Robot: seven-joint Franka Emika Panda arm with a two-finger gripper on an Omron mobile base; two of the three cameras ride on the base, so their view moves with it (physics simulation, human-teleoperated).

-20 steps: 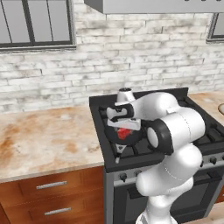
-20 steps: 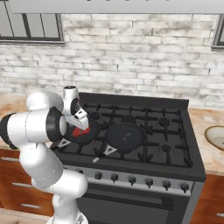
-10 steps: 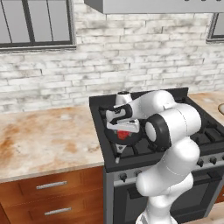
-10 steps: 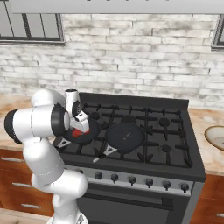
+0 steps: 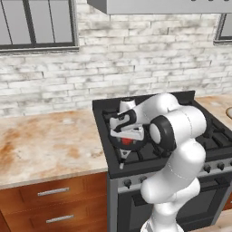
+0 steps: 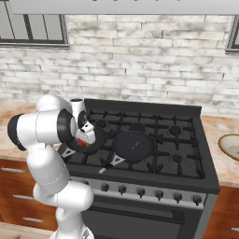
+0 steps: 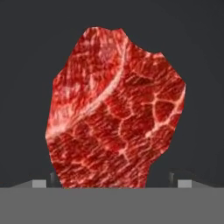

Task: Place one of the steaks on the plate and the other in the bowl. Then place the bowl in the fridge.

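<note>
At frame centre the gripper (image 7: 114,183) hung spread and empty over the red steak (image 7: 114,109), needing to lower and clamp.

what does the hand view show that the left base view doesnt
Hand view: the deep red steak close up, with its whitish marbling and fat lines, lying on the dark pan surface, and the open gripper with one fingertip either side of the meat.

Left base view: the white arm bent over the black stove, the brick wall, the speckled counter and the wooden drawers.

Both: the red steak in the pan beneath the hand.
</note>
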